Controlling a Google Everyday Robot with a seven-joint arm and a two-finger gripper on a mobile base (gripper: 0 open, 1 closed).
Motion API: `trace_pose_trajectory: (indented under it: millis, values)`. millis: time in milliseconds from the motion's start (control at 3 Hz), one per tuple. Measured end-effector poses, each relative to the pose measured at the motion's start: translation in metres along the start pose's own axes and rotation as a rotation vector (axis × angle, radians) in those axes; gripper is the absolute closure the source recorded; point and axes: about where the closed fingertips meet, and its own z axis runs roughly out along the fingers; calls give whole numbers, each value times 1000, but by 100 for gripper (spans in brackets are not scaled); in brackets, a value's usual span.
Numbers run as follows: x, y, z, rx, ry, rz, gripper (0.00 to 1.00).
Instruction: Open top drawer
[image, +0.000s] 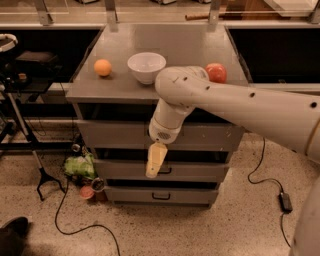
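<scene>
The top drawer (112, 134) is the widest grey front just under the cabinet top (175, 45), with a dark gap above it. Its black handle is hidden behind my arm's white wrist (167, 125). My gripper (155, 160), cream-coloured, hangs downward from the wrist. It sits in front of the lower edge of the top drawer and the middle drawer (200, 171), next to that drawer's small handle. The bottom drawer (160, 195) lies below it.
An orange (102, 67), a white bowl (146, 66) and a red apple (216, 72) sit on the cabinet top. A green bag (79, 165) and cups lie on the floor at the left by a black stand (42, 177). Cables and a power brick (285, 201) lie on the floor.
</scene>
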Motion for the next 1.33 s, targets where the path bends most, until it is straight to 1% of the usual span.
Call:
trace_pose_trajectory:
  millis: [333,667,1000,1333]
  values:
    - [-2,-10,15,-22,11,10,0]
    - [1,-20,30,-42,21,34,0]
    - [7,-30,33,-31,-21,90,0]
    - [10,-36,33,-23,-47,117,0]
